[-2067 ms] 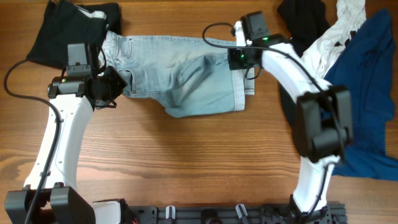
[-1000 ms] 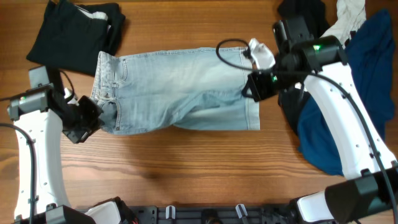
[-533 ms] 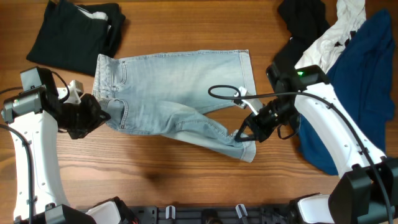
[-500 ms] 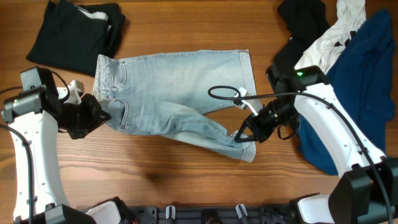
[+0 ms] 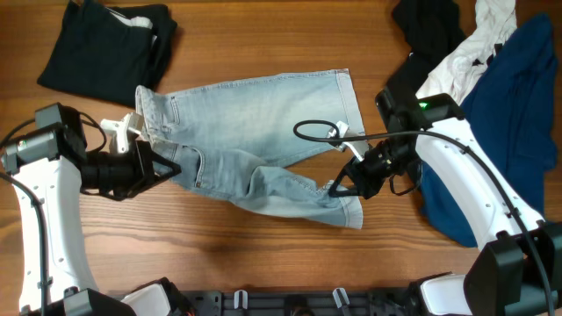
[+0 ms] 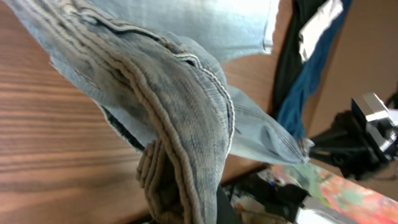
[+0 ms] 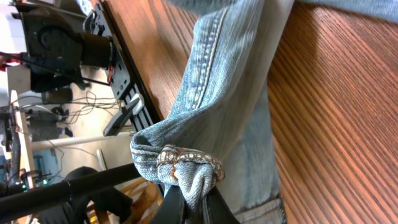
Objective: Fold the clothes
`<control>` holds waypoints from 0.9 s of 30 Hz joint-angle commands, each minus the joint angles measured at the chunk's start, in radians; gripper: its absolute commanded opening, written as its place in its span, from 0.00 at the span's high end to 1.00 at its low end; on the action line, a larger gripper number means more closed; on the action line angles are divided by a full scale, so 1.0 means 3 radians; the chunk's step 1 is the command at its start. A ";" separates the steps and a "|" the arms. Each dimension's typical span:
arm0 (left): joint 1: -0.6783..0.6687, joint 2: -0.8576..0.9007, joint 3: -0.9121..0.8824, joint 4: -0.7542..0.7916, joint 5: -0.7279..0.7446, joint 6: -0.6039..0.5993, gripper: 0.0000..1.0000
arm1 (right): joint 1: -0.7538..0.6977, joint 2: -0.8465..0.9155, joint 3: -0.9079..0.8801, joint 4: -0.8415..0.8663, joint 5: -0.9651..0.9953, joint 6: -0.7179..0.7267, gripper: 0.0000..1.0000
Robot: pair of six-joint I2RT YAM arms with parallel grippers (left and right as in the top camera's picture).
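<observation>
The pale blue denim shorts point(image 5: 255, 132) lie across the middle of the wooden table, waist to the left, hems to the right. My left gripper point(image 5: 165, 167) is shut on the waistband and holds it bunched above the table; the left wrist view shows the gathered waistband point(image 6: 180, 137) filling the jaws. My right gripper point(image 5: 338, 187) is shut on the near leg's turned-up hem point(image 7: 193, 168), lifted off the table. The far leg lies flat with its hem point(image 5: 351, 92) toward the right.
A folded black garment point(image 5: 105, 44) lies at the back left. A heap of black point(image 5: 430, 26), white point(image 5: 465, 53) and royal blue point(image 5: 518, 114) garments lies at the right. Bare wood point(image 5: 219, 246) spans the front.
My left gripper has moved toward the front and lifted the waistband, bunching it. The right gripper has carried the near hem toward the front. The shorts have slackened and creased between them.
</observation>
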 commanded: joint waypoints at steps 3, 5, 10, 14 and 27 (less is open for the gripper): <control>0.0409 -0.0354 -0.0003 -0.0261 -0.0020 -0.0215 0.96 | 0.0001 -0.0086 0.0005 -0.0013 -0.0158 -0.0046 0.95; 0.0622 -0.0530 -0.0003 -0.0298 -0.0284 -0.0417 0.96 | 0.0001 -0.0086 0.0005 -0.0034 -0.0155 -0.0043 0.96; 0.1122 -0.0958 -0.0003 -0.0192 -0.0711 -0.0745 0.64 | 0.0001 -0.0085 0.0005 0.0131 0.0144 0.0505 0.75; 0.1242 -0.1104 -0.0003 -0.0103 -0.0710 -0.0745 0.27 | 0.0001 -0.0085 0.0005 0.0248 0.0425 0.0870 0.39; 0.1236 -0.1073 -0.0004 0.0313 -0.0619 -0.0746 0.13 | 0.0001 -0.0032 0.0006 0.2277 0.1443 0.2049 0.09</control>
